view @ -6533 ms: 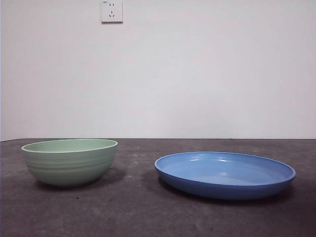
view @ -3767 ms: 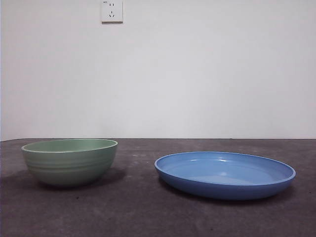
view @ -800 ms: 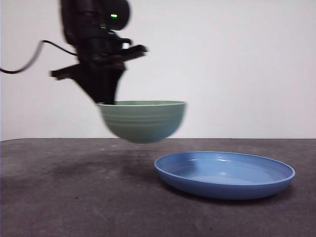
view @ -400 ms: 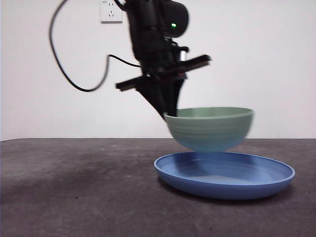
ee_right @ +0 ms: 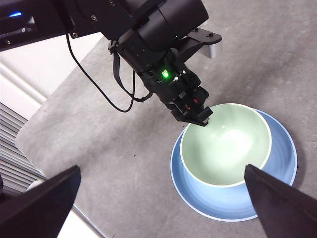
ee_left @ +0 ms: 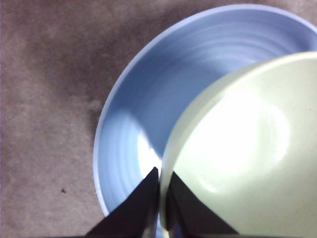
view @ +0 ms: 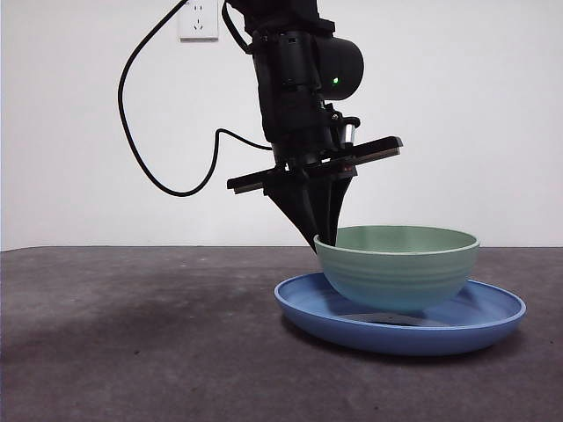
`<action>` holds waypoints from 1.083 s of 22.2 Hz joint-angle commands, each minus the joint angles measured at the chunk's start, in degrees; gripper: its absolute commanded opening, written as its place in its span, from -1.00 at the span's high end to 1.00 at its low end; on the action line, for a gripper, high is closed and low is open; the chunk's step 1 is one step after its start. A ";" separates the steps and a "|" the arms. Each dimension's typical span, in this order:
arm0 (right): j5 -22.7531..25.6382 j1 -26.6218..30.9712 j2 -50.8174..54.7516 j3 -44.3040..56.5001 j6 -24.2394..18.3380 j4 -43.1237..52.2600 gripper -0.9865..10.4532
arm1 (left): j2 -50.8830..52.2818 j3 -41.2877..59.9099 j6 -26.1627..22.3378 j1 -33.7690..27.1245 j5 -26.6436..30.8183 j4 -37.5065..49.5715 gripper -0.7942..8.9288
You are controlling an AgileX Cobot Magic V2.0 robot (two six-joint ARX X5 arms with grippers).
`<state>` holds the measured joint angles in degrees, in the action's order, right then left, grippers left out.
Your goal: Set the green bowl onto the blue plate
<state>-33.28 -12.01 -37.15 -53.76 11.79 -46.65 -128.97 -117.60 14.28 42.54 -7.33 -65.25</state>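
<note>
Bowl (view: 398,266) placement looks nearly done: from where I stand the left end effector (view: 324,237) comes down from above on the bowl's left side, its two jaws pinched tight on the rim, one inside and one outside, as the left wrist view shows (ee_left: 159,208). To the right of that grip the bowl sits within the plate (view: 303,312), low over or on its floor; I cannot tell if the base has fully touched down, though a dark shadow lies right beneath it. It sits roughly centred, a little toward the lower right of the plate in the left wrist view (ee_left: 119,163). To finish well, I would judge the arm should settle the bowl flat before letting go, open the jaws only enough to clear the rim, then lift straight up so the inner jaw does not drag or tip it. The right end effector (ee_right: 163,208) hangs high above the table (view: 132,352), jaws spread wide and holding nothing, well clear.
</note>
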 commanded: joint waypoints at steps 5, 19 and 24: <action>-0.07 -0.24 -0.20 -0.96 -0.24 0.33 -0.24 | -1.60 -1.70 0.15 0.87 1.64 -0.98 0.81; -0.07 -0.24 -0.20 -0.96 -0.26 0.31 -0.24 | -1.57 -2.54 0.17 1.09 2.84 -1.77 0.20; 0.09 -0.24 -0.17 -0.96 -0.26 0.31 -0.24 | -1.53 -14.21 -4.46 -0.20 2.86 -12.94 -0.05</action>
<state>-33.23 -11.99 -37.15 -53.76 11.79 -46.65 -129.16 -129.29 11.94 42.13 -4.58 -77.36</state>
